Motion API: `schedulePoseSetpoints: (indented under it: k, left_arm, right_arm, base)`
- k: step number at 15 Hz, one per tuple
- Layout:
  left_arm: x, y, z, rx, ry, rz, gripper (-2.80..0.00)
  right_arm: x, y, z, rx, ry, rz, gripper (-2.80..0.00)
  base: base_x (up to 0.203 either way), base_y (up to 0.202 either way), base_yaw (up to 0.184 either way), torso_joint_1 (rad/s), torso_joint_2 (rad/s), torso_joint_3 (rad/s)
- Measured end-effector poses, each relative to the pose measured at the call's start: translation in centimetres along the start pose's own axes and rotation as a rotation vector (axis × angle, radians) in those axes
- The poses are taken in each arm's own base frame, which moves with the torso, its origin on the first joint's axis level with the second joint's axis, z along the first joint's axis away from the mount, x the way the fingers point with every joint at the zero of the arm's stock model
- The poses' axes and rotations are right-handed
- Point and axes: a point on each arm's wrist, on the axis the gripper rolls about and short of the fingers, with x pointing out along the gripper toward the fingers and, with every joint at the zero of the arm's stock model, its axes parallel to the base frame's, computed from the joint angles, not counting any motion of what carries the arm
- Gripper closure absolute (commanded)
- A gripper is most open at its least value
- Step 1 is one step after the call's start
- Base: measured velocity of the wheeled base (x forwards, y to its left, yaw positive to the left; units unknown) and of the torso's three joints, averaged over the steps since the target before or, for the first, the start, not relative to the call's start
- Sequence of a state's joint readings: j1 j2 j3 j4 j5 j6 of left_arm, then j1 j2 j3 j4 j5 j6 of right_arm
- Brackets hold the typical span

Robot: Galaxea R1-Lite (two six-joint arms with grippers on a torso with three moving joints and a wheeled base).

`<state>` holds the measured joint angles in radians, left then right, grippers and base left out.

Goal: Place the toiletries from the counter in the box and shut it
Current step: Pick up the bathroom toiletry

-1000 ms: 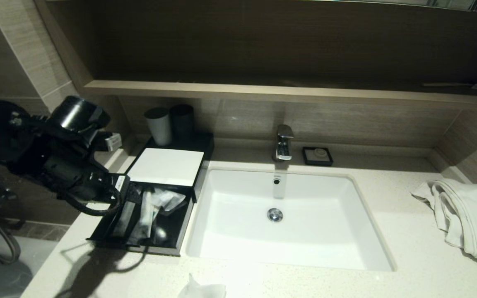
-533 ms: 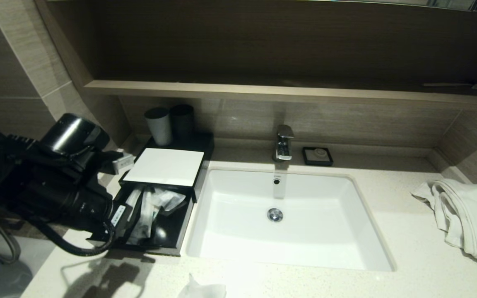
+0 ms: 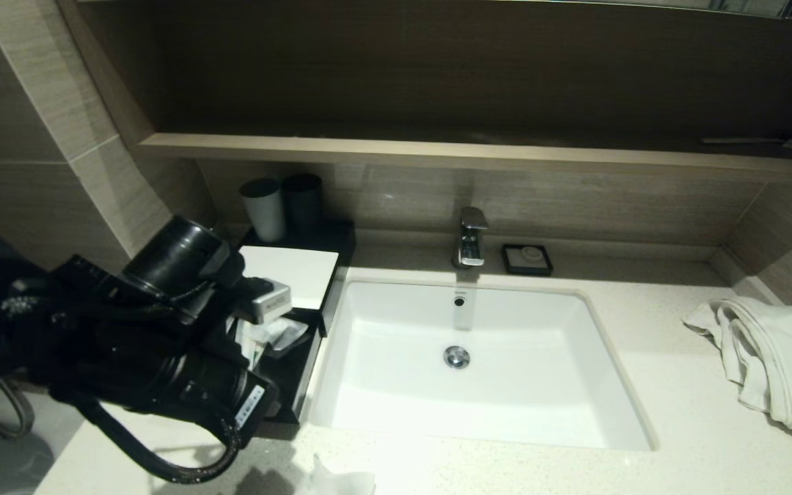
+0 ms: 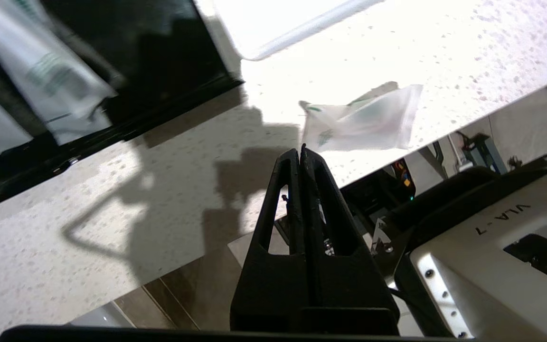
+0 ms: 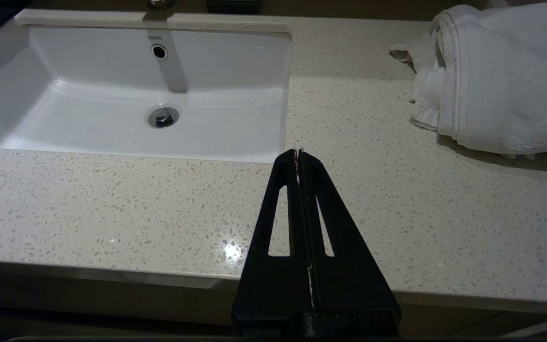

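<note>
The black box [image 3: 300,275] with its white top panel stands left of the sink, and its front drawer [image 3: 296,375] is pulled out. Clear-wrapped toiletries [image 3: 273,333] lie inside the drawer [image 4: 112,102], also seen as wrapped sticks [image 4: 50,78] in the left wrist view. One white packet [image 3: 336,480] lies on the counter [image 3: 678,385] at its front edge. My left gripper [image 4: 300,151] is shut and empty, hovering just short of that packet [image 4: 363,122]. My left arm [image 3: 162,357] covers most of the drawer. My right gripper [image 5: 298,152] is shut and empty over the front counter, right of the sink.
The white sink basin [image 3: 403,392] with its faucet [image 3: 470,237] fills the middle. Behind the box stand two dark cups [image 3: 282,205]. A small black soap dish [image 3: 527,259] sits by the faucet. A white towel [image 3: 777,361] lies at the right.
My left arm has swung from over the drawer toward the counter's front edge and the packet. Its gripper has gone from open to shut.
</note>
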<state>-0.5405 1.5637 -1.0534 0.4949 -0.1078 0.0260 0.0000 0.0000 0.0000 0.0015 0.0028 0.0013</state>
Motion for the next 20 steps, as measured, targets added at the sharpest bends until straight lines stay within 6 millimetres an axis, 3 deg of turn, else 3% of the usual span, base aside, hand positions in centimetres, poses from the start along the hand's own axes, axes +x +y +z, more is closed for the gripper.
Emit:
schedulePoseSetpoints:
  k: [7,20]
  left_arm:
    - [4.4,-4.9,0.1,0.065,0.121,0.115,0.0]
    - [7.9,-7.2,-0.1,0.089,0.196,0.191,0.0]
  right_arm:
    - [0.0,0.0,0.0,0.0,0.0,0.0,0.0]
    - [0.0,0.0,0.0,0.0,0.0,0.0,0.0]
  base:
    - [0.0,0.0,0.0,0.0,0.0,0.0]
    - [0.0,0.0,0.0,0.0,0.0,0.0]
